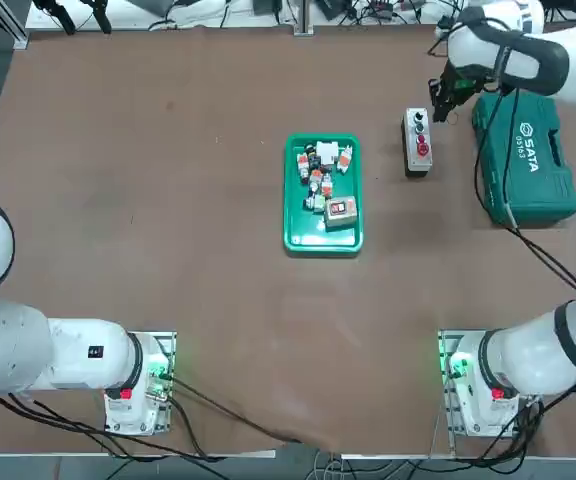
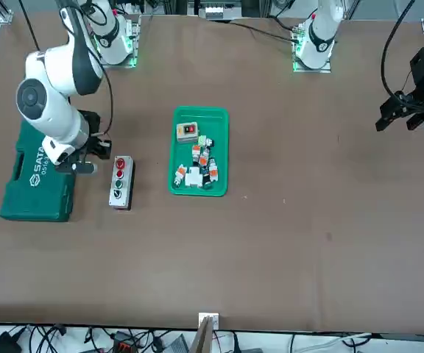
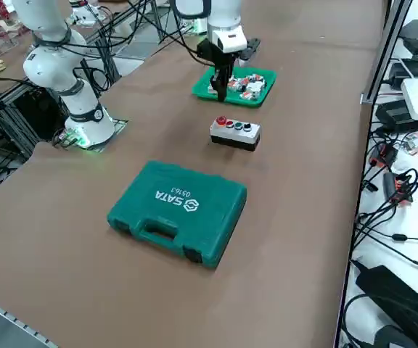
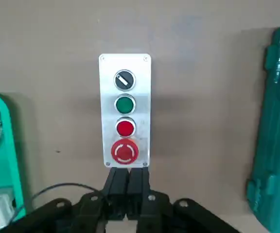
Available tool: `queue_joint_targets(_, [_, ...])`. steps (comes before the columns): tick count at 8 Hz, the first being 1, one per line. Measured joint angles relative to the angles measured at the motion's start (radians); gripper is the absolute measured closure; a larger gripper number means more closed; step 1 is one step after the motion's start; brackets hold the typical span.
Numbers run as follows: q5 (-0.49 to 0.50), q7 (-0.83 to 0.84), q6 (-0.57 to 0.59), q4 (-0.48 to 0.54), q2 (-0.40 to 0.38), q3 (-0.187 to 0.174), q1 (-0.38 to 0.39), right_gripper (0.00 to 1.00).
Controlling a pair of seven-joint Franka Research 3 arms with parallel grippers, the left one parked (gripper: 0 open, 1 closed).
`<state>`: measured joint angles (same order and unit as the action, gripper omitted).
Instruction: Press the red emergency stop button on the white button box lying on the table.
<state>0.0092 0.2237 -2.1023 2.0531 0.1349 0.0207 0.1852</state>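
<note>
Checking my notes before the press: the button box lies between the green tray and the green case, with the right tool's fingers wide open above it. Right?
Not quite: the right tool has its fingers shut together, as the right wrist view shows. The button box does lie between the green tray and the green case.

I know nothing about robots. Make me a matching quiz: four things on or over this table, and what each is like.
1 white button box
2 green tray
3 green case
4 right gripper

A holds small parts
B lettered SATA
C has a row of buttons
D shut, near the red emergency stop button

Pairs: 1-C, 2-A, 3-B, 4-D
</note>
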Motion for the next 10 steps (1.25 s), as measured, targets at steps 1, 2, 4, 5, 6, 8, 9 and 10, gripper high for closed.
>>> queue_joint_targets(1, [0.0,0.0,-0.045,0.032,0.004,0.0,0.0,0.99])
queue_joint_targets(2, [0.0,0.0,-0.07,0.056,0.004,0.0,0.0,0.99])
queue_joint_targets(4, [0.0,0.0,-0.092,0.082,0.012,0.001,0.002,0.99])
queue_joint_targets(5, [0.0,0.0,-0.099,0.091,0.019,0.002,0.004,0.99])
queue_joint_targets(6, [0.0,0.0,-0.112,0.1,0.024,0.003,0.007,0.99])
queue_joint_targets(8, [0.0,0.0,-0.129,0.109,0.032,0.003,0.013,0.99])
queue_joint_targets(9, [0.0,0.0,-0.133,0.11,0.036,0.003,0.016,0.99])
queue_joint_targets(10, [0.0,0.0,-0.141,0.11,0.042,0.003,0.021,0.99])
